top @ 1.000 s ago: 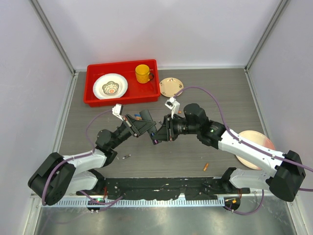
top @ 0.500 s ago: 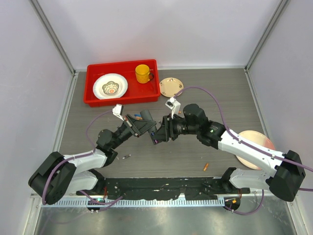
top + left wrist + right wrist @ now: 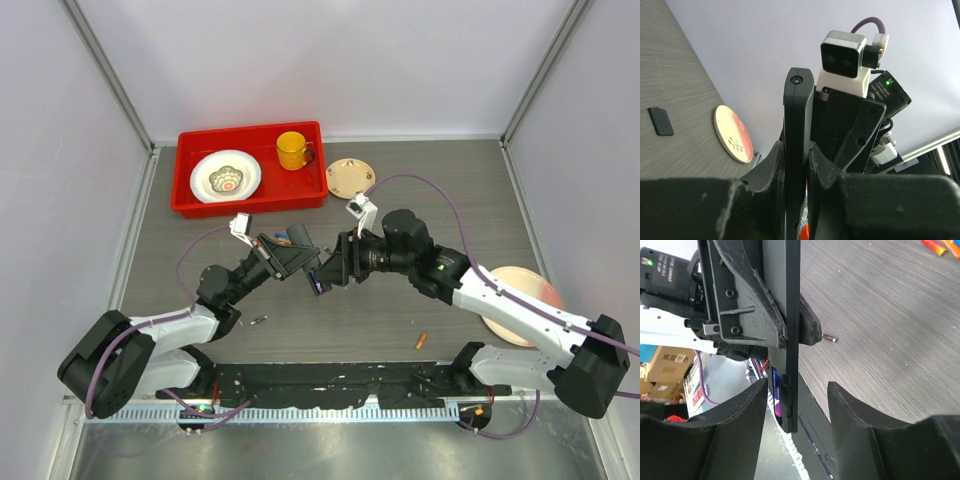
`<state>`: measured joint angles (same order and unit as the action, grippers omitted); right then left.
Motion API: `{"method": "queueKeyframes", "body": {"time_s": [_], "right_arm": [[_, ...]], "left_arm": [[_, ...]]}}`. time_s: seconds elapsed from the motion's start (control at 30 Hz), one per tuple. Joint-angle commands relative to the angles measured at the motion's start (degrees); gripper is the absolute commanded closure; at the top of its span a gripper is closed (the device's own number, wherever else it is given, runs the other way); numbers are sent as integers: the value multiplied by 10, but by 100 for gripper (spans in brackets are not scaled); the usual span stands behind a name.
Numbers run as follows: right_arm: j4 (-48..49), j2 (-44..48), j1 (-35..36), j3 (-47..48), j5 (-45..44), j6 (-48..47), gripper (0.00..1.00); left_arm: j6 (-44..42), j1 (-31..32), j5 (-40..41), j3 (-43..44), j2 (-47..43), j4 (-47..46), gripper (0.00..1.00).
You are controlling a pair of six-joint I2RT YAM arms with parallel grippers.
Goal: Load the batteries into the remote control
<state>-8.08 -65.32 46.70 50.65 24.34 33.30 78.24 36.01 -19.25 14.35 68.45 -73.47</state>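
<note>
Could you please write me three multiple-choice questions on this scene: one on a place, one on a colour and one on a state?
1. Where does the yellow cup stand?
A. in the red tray
B. on a wooden shelf
C. in a blue bucket

2. What colour is the battery lying loose at the near right of the table?
A. blue
B. orange
C. green

3. In what state is the left gripper?
A. open and empty
B. shut on a spoon
C. shut on the remote control

Answers:
1 A: the cup sits inside the tray's walls, beside a white plate.
2 B: its wrap shows orange against the grey top.
3 C: both fingers press the sides of the remote, which is held roughly level between them.
</note>
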Motion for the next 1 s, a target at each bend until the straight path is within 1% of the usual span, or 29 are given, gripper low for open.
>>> {"method": "queueKeyframes", "body": {"time_s": [0.0, 0.2, 0.4, 0.63, 0.77, 0.97], "right_arm": [[4, 32, -13, 34, -8, 1, 44], [-16, 28, -15, 31, -10, -12, 44], [-2, 18, -15, 19, 4, -8, 45], [-10, 16, -14, 14, 4, -17, 51], [-26, 11, -14, 15, -7, -24, 52], [-21, 5, -14, 6, -3, -23, 52]], "left_arm": [[-19, 2, 3, 9, -13, -66, 100], [-20, 2, 3, 10, -12, -61, 100], [-18, 2, 3, 15, -11, -60, 100], [-18, 2, 10, 17, -18, -58, 100], [-17, 2, 11, 21, -21, -54, 100], [-16, 3, 11, 23, -20, -51, 100]]}}
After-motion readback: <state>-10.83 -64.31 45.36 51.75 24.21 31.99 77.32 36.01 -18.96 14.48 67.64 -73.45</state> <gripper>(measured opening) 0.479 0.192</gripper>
